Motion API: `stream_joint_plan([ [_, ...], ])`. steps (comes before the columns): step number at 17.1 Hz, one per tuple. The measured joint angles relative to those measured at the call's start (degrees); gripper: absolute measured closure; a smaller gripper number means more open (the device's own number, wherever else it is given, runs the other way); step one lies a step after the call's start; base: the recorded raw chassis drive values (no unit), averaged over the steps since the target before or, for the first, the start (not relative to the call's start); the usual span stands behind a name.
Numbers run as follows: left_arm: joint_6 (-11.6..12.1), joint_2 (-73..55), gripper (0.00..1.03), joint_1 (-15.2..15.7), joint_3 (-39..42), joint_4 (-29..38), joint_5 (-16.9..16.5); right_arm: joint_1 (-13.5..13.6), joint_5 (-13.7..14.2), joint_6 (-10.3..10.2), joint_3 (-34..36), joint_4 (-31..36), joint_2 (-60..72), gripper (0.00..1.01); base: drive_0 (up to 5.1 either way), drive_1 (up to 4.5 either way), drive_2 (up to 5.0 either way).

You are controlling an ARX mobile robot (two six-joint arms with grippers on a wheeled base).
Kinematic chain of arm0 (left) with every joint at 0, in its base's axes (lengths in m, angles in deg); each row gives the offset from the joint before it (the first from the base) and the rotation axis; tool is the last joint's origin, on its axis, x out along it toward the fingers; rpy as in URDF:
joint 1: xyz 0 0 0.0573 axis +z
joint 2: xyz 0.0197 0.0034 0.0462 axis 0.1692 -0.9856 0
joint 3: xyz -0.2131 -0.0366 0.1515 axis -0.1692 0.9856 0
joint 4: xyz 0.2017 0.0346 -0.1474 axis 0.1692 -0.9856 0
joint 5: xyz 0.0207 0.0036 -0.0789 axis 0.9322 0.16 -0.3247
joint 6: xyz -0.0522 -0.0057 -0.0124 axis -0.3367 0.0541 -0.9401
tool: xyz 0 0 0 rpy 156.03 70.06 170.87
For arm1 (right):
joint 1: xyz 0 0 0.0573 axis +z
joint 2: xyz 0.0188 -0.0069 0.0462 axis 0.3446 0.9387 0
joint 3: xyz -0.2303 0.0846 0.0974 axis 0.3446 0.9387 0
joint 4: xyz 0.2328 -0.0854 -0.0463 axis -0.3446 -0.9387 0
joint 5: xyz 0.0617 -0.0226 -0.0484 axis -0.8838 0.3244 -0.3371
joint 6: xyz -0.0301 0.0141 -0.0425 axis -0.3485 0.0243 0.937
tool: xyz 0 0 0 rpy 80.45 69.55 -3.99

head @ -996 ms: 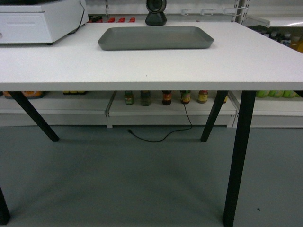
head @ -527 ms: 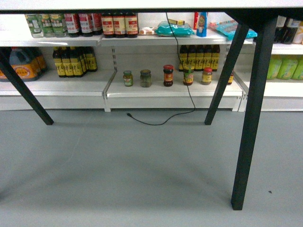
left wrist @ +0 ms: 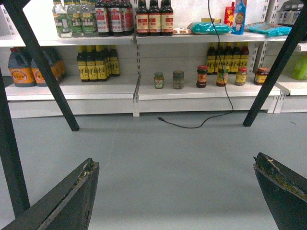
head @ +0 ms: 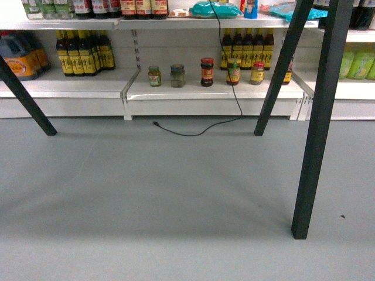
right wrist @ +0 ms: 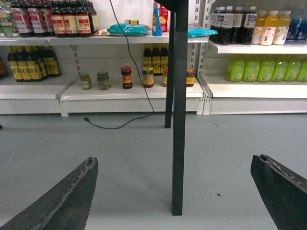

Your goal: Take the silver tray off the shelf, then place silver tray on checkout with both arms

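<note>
The silver tray is out of view in every frame. Of the checkout only black legs (head: 319, 117) show; its white top lies above the head view. My left gripper (left wrist: 175, 160) is open, its two dark fingers (left wrist: 72, 196) spread wide over bare grey floor with nothing between them. My right gripper (right wrist: 175, 159) is open too, held low, with a checkout leg (right wrist: 178, 120) standing on the floor ahead between its fingers. Neither gripper appears in the head view. A white store shelf (head: 205, 92) runs along the back wall.
Jars (head: 177, 75) and sauce bottles (head: 82, 52) fill the low shelves. A black cable (head: 199, 130) hangs down and trails on the floor. Slanted legs (head: 26, 99) stand at left and right (head: 281, 70). Green drink bottles (right wrist: 259, 67) line the right shelves.
The head view has sunk from the checkout top, where the tray lay, to below it. The tray and counter top have left the view; the floor and low shelves now fill it.
</note>
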Motion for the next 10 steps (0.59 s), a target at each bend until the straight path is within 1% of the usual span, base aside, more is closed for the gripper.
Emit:
stream_joint_plan([
  [10, 0.0, 0.0, 0.05, 0.0, 0.0, 0.0, 0.0, 0.0, 0.0, 0.0, 0.0, 0.0, 0.0, 0.03, 0.0, 0.00, 0.0],
])
